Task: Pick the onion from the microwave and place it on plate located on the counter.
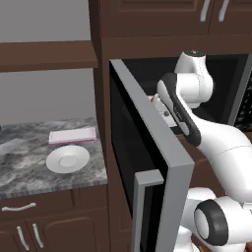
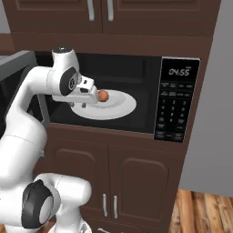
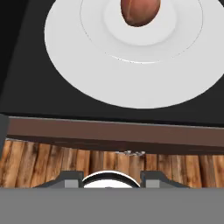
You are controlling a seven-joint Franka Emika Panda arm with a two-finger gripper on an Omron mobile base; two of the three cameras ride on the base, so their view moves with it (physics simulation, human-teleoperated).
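1. My left base view looks forward and down from behind the arm, left of the microwave [image 1: 162, 98], past its open door.
2. My right base view faces the microwave [image 2: 113, 95] cavity from its right.
3. My hand view sits close above the microwave [image 3: 26, 100] floor, looking down.
4. All three share that cavity.

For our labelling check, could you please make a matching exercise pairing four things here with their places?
Things:
1. onion
2. plate
3. gripper
4. keypad

Places:
A. on the counter
B. right of the microwave cavity
C. on the wide dish
D. at the cavity's mouth, beside the onion

Pairs: 1-C, 2-A, 3-D, 4-B
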